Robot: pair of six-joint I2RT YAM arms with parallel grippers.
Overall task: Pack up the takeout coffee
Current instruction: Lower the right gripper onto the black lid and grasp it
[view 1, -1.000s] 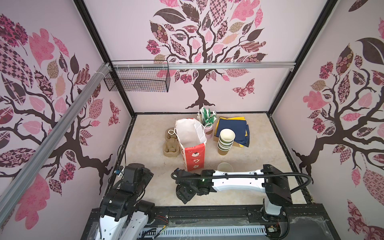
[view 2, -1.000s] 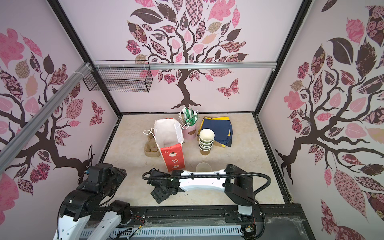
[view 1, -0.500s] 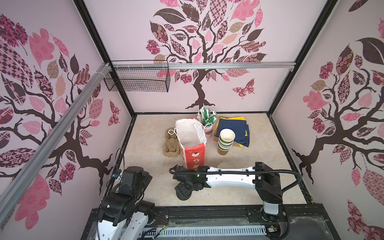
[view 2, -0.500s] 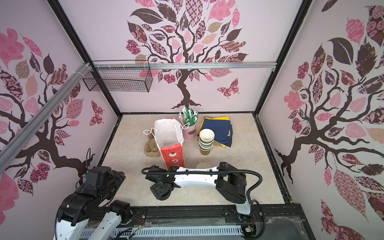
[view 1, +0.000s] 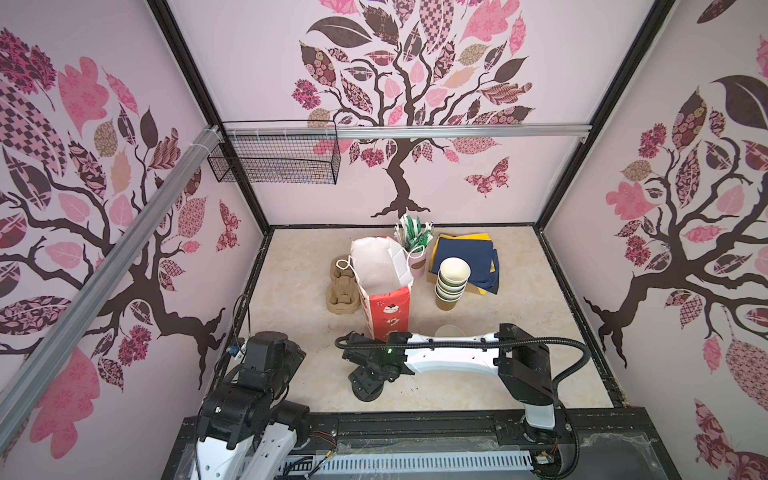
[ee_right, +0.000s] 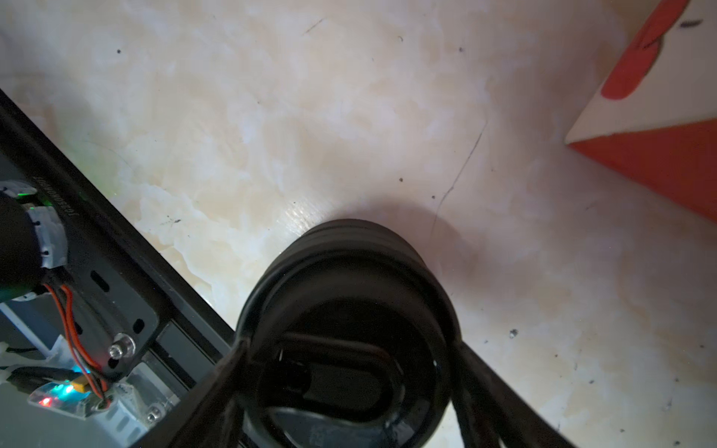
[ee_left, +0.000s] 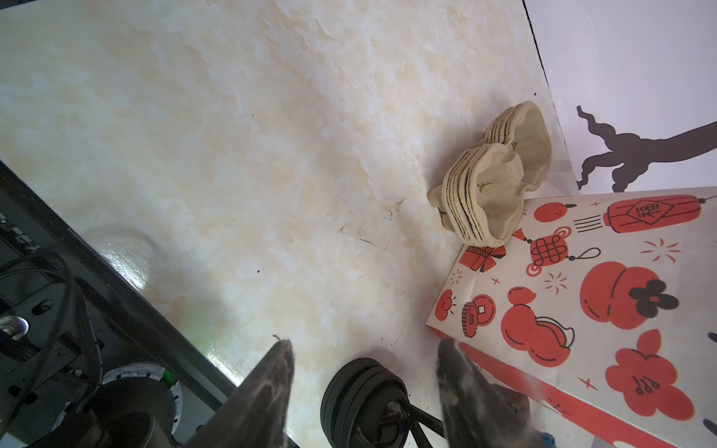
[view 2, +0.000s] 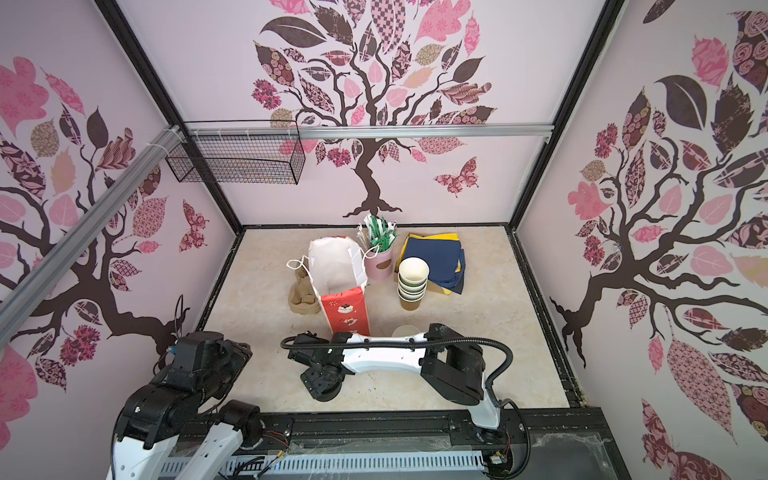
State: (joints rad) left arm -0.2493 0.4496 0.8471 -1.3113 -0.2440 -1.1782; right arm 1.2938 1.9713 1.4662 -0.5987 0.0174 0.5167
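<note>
A stack of black lids (view 1: pixel 366 390) (view 2: pixel 326 390) lies near the table's front edge. My right gripper (ee_right: pixel 351 343) (view 1: pixel 368 380) reaches across to it, a finger (ee_right: pixel 217 388) pressed against each side of the top lid (ee_right: pixel 349 318). Several brownish-green paper cups (view 1: pixel 452 286) (view 2: pixel 412 286) stand nested, without lids. In front of them a single open cup (view 1: pixel 451 331) (view 2: pixel 406 331) is half hidden behind the right forearm. My left gripper (ee_left: pixel 364 345) is open and holds nothing. It looks from a distance at the lids (ee_left: pixel 362 403). My left arm (view 1: pixel 266 365) is folded at front left.
An open red-and-white paper bag (view 1: pixel 384 291) (ee_left: pixel 601 310) stands mid-table. A stack of beige pulp carriers (view 1: pixel 343 291) (ee_left: pixel 492 182) sits to its left. Behind are a pink pot of stirrers (view 1: pixel 415 249) and navy napkins (view 1: pixel 469 257). A wire basket (view 1: pixel 274 160) hangs on the back wall.
The right arm's elbow has swung leftwards while its gripper stayed on the lids and narrowed slightly. The forearm now covers more of the single cup. The left arm has barely shifted.
</note>
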